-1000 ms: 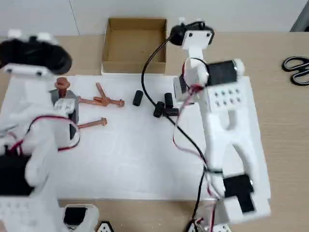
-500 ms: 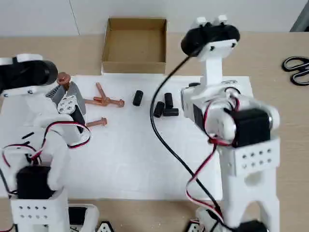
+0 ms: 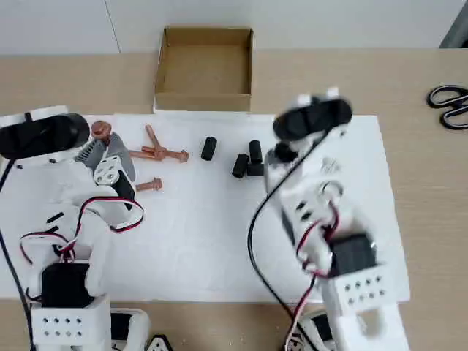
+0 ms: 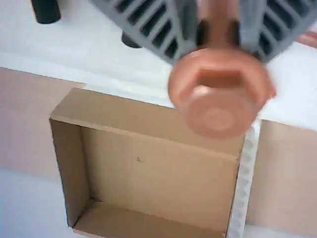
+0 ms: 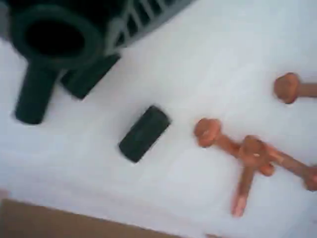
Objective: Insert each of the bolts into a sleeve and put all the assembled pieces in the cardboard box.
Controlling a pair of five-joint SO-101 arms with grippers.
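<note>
Bolts (image 3: 157, 152) lie crossed in a small heap on the white mat (image 3: 197, 241) in the high view, with a single bolt (image 3: 150, 185) just nearer the arms; none sits in a sleeve yet. The left gripper (image 3: 100, 140) hangs over the mat's left side, clamped on a copper bolt (image 3: 101, 130) with its head uppermost. Black sleeves (image 3: 240, 165) lie bunched mid-mat, a lone sleeve (image 3: 209, 148) lies slightly apart toward the heap, and the right gripper (image 3: 272, 157) is right beside the bunch. The cardboard box (image 3: 205, 69) stands beyond the mat's far edge with nothing in it. Scissors (image 3: 450, 102) lie well off to the right.

In the left wrist view the copper bolt's hex head (image 4: 218, 96) faces the camera and its shank is pinched between the left gripper's (image 4: 218, 34) grey ribbed jaws. That grip probably leaves the far end free for a sleeve, though that end is hidden. The cardboard box (image 4: 148, 163) lies open beyond it.

In the right wrist view a held sleeve (image 5: 54, 37) appears clamped in the right gripper (image 5: 74, 25), its bore open toward the camera. That pose seems meant to offer the hole to a bolt. The lone sleeve (image 5: 144, 133) and the heap of bolts (image 5: 252, 153) rest on the mat beyond.
</note>
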